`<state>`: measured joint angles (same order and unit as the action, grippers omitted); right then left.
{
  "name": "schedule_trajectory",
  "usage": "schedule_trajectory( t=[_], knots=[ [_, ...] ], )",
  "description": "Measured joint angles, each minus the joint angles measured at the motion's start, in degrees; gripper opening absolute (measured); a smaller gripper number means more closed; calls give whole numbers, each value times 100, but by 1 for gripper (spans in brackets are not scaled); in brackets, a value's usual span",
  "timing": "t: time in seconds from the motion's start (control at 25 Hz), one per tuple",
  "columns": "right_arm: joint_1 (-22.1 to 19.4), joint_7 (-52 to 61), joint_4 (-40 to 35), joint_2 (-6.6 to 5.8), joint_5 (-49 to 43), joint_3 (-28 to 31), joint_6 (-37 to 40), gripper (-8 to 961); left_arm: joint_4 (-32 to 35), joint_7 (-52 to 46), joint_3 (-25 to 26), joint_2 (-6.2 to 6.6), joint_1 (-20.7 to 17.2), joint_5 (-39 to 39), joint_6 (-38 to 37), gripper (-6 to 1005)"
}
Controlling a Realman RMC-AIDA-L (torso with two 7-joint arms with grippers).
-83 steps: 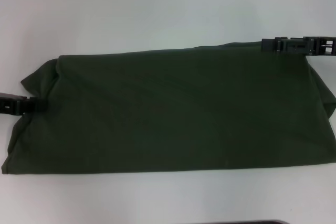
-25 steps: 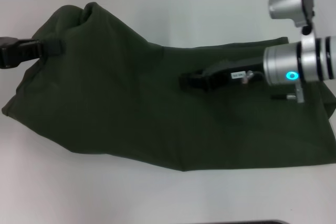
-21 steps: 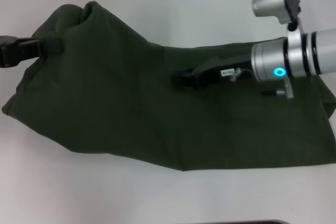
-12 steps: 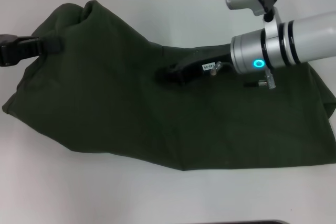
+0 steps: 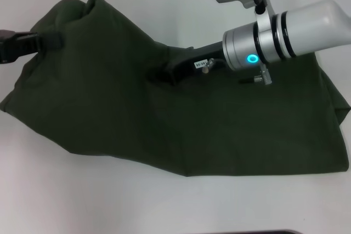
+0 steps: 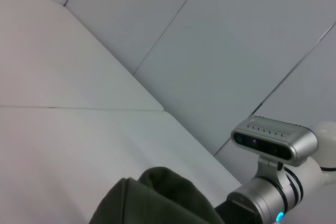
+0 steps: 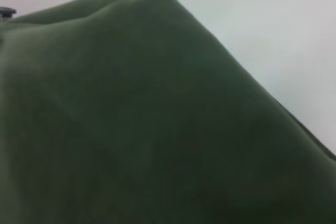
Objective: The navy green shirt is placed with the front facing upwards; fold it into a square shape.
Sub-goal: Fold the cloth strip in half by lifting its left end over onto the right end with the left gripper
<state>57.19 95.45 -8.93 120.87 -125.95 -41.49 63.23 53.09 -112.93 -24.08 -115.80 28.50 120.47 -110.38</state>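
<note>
The navy green shirt (image 5: 109, 108) lies on the white table as a long dark olive band, with no print showing. Its left end is raised in a hump, where my left gripper (image 5: 52, 41) is shut on the cloth at the far left. My right gripper (image 5: 167, 74) reaches in from the right, low over the middle of the shirt, and pinches the cloth well in from its far edge. The left wrist view shows the raised hump of the shirt (image 6: 157, 198). Olive cloth of the shirt (image 7: 131, 119) fills most of the right wrist view.
The white table (image 5: 164, 206) runs bare along the near side and behind the shirt. My right arm's silver wrist (image 5: 274, 39), with a cyan light and a camera, hangs over the shirt's right half. A dark strip (image 5: 252, 232) shows at the near edge.
The right arm has moved left across the shirt, from its far right corner to its middle. The left gripper has lifted the shirt's left end up and away, and now holds still.
</note>
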Motion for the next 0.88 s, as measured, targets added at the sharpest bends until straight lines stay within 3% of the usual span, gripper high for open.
schedule_trajectory(
  t=[0.24, 0.6, 0.88],
  knots=[
    [138, 18, 156, -6, -13, -2, -66, 19, 0, 5, 0, 17, -1, -25, 26, 64],
    [-500, -163, -255, -55, 0, 7, 545, 19, -3, -4, 0, 23, -11, -25, 89, 68],
    [-683, -99, -397, -63, -33, -239, 803, 19, -2, -14, 0, 5, 0, -25, 114, 72]
  ],
)
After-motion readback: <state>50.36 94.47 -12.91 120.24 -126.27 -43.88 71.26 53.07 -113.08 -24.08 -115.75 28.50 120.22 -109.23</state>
